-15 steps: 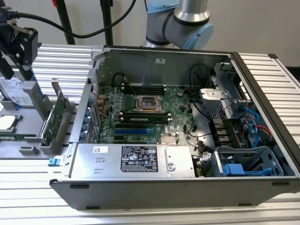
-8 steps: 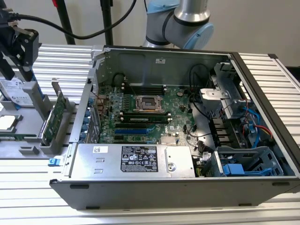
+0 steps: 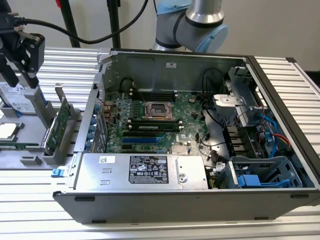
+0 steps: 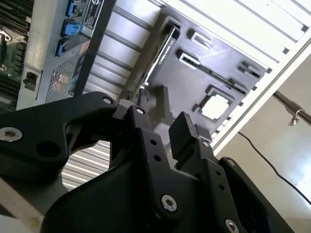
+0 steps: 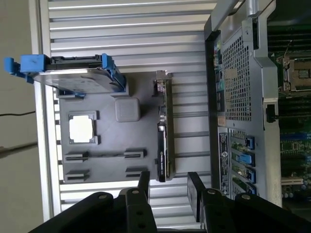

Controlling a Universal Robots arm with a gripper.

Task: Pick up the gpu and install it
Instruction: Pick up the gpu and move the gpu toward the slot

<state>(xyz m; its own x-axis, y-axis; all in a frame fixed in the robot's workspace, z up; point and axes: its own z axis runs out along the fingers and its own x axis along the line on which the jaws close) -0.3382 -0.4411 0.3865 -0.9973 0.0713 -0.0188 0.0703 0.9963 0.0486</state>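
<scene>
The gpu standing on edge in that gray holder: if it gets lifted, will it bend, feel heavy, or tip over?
Probably stiff: the gpu is a flat board with a metal bracket at one end. Likely light, being so thin. It stands on edge in the gray holder, so a sideways push could tip it.

Green gpu (image 3: 56, 126), black hand (image 5: 169, 178), green motherboard (image 3: 150, 117), grey tray (image 5: 109, 167).

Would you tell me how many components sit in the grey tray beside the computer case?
4: a blue-railed hard drive at one end, a processor chip lying flat in a recess, a thin memory stick between two small holders, and the gpu standing on edge on the side nearest the case. More may be hidden.
</scene>
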